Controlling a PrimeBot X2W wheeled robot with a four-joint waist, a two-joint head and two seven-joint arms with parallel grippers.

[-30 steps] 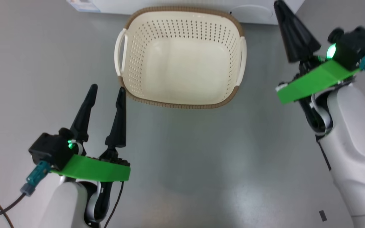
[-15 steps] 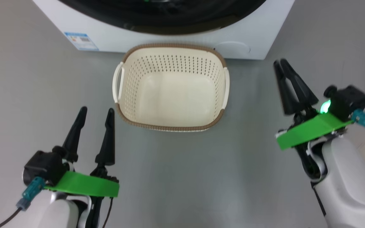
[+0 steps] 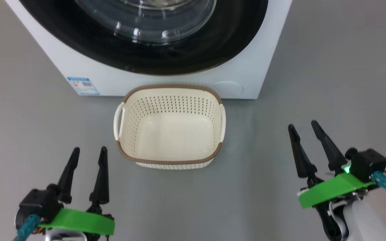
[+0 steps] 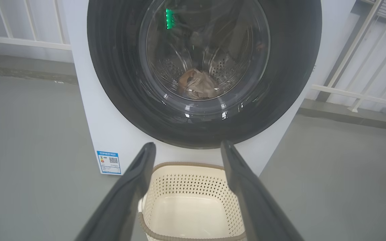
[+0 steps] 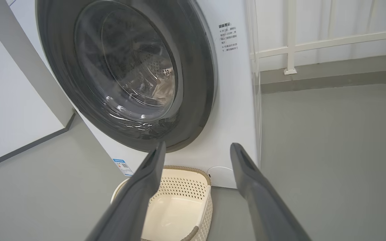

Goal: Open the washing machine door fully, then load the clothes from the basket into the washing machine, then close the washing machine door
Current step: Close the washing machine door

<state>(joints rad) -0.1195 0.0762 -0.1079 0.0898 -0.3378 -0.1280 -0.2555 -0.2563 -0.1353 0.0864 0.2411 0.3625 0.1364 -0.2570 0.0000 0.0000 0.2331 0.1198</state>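
Note:
The washing machine [image 3: 166, 83] stands at the top of the head view. Its glossy black washing machine door [image 3: 233, 43] lies shut against the front. Through the glass in the left wrist view the clothes [image 4: 198, 85] lie as a pale bundle in the drum. The basket [image 3: 171, 162] sits on the floor right before the machine, with nothing in it. My left gripper [image 3: 89, 150] is open, below and left of the basket. My right gripper [image 3: 302, 125] is open, well to the basket's right. Both hold nothing. Both wrist views look between open fingers at the door [image 4: 119, 100] [image 5: 193, 110] and basket [image 4: 186, 177] [image 5: 186, 172].
Grey floor surrounds the machine on both sides. A white railing [image 4: 347, 90] [image 5: 290, 43] runs behind the machine. A white wall [image 5: 8, 100] stands on the left of the right wrist view. A small blue label [image 3: 83, 85] marks the machine's lower front corner.
The head camera has tilted up, bringing the shut door into view. My right gripper has gone from shut to open and drawn back from beside the machine. The left gripper stays open.

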